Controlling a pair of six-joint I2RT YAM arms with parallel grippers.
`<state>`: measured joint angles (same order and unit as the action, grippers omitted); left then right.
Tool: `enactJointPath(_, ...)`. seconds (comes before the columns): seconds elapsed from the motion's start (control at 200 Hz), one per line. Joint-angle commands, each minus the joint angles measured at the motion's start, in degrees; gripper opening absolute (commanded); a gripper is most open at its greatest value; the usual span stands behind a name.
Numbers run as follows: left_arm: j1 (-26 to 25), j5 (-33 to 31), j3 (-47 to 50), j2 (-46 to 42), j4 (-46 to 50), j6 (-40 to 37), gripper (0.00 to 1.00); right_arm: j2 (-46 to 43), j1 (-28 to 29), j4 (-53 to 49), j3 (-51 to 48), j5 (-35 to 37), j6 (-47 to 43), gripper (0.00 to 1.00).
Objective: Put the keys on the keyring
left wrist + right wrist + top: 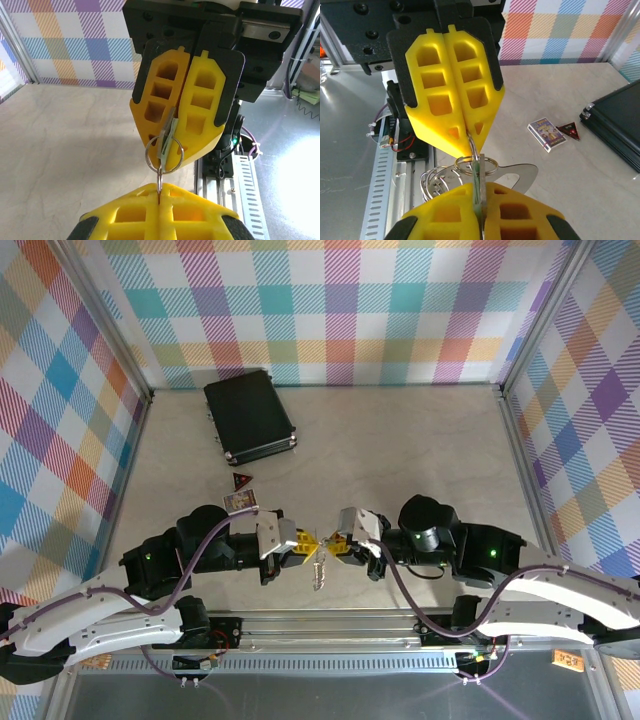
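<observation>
Left gripper (pixel 306 543), lower centre of the frame, pinched closed on a small ring of the keyring (pixel 319 577), which hangs below; right gripper (pixel 332 543), facing it, clamped on the key (pixel 167 138).

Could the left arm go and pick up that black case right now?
Probably not yet: the left gripper is shut on the keyring, so it would have to let go first. Only a small card box lies near the way to the black case.

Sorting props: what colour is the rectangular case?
Black; the case shows best in the top external view.
</observation>
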<state>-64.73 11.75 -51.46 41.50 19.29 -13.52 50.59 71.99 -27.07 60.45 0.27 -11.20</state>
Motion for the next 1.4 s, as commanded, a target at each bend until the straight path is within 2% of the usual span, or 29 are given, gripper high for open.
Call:
enactJointPath(0.0,0.2,-4.3,1.5,-1.3,0.1,0.9,0.00,0.3,0.3,-0.9,4.3,2.1,-0.1,0.00)
enactJointPath(0.135,0.2,-5.1,3.4,-2.7,-1.6,2.0,0.04,1.4,0.3,-1.9,4.7,2.6,0.1,0.00)
enactJointPath(0.93,0.2,-5.2,7.0,-5.1,-2.9,5.0,0.02,2.7,0.3,-5.2,5.5,7.2,1.6,0.00)
enactJointPath(1.2,0.2,-4.6,10.7,-6.3,-9.2,7.5,0.06,4.6,0.3,-8.6,7.3,8.5,2.3,0.00)
enactJointPath(1.285,0.2,-4.6,11.3,-6.3,-9.9,8.0,0.12,5.5,0.3,-9.8,8.1,8.9,2.6,0.00)
enactJointPath(1.395,0.2,-5.2,11.6,-6.3,-9.8,8.6,0.28,7.1,0.3,-11.8,9.2,10.1,2.7,0.00)
